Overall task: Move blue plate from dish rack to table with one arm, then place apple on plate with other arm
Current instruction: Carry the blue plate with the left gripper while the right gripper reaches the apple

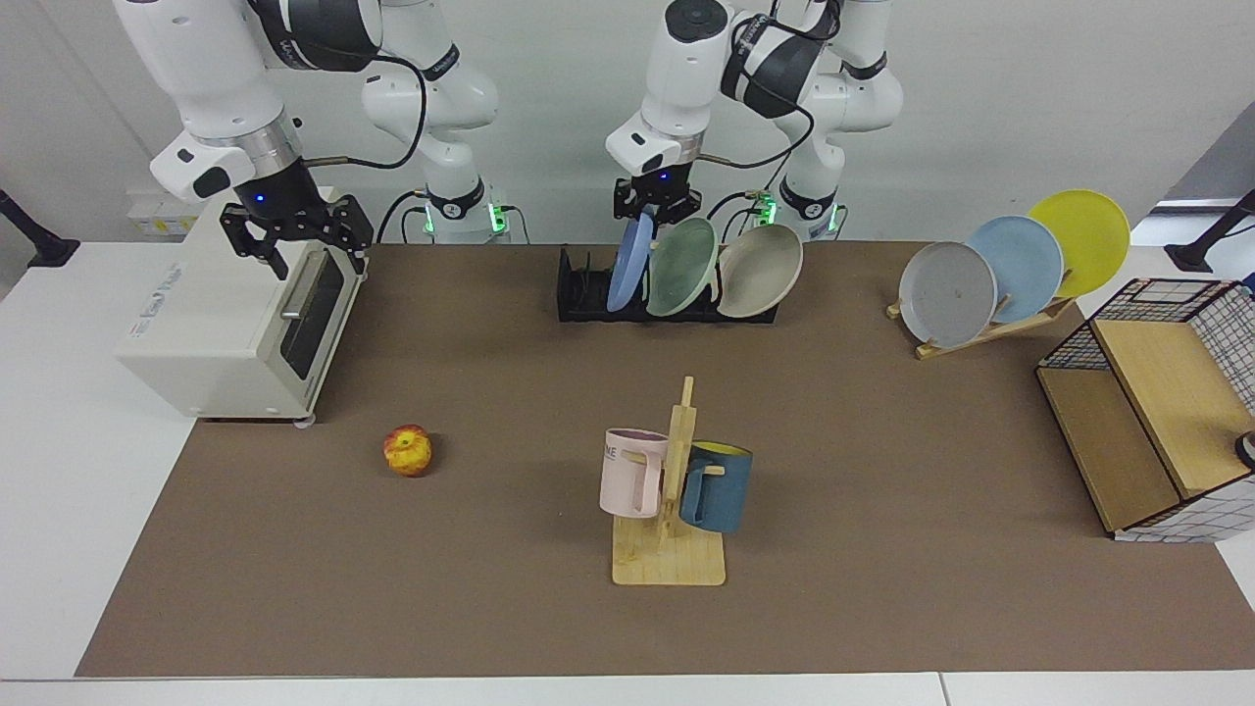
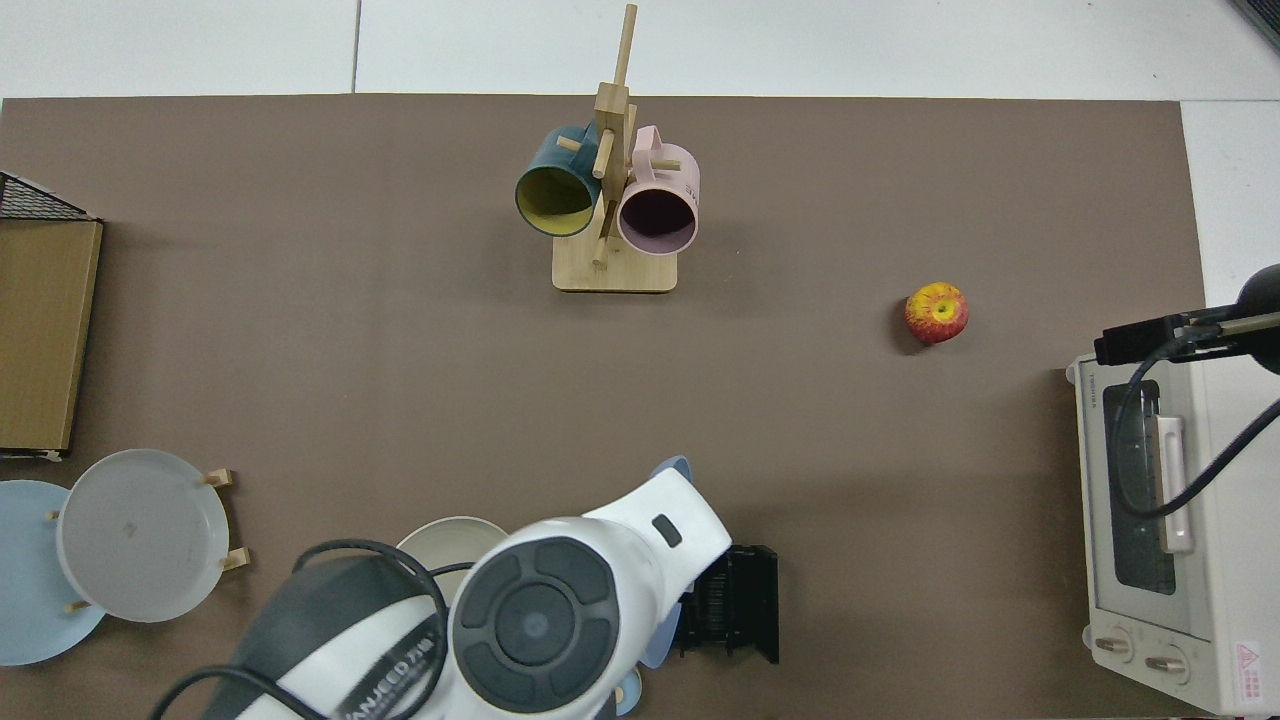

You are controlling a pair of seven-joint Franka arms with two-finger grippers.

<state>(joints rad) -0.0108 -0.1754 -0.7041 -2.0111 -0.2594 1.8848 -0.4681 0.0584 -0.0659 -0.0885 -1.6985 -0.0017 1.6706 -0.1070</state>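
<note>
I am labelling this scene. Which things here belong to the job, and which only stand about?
Job: blue plate held by left tool; dish rack; apple; table; right tool, waiting above the toaster oven.

Only standing about: toaster oven; mug stand; wooden plate rack.

A plain white wall (image 1: pixel 1020 88) fills the upper part of the facing view, evenly lit. Below it runs a white counter (image 1: pixel 59 490) covered across the middle by a brown mat (image 1: pixel 882 608). At the upper right edge a grey slanted surface (image 1: pixel 1221 162) cuts in.
</note>
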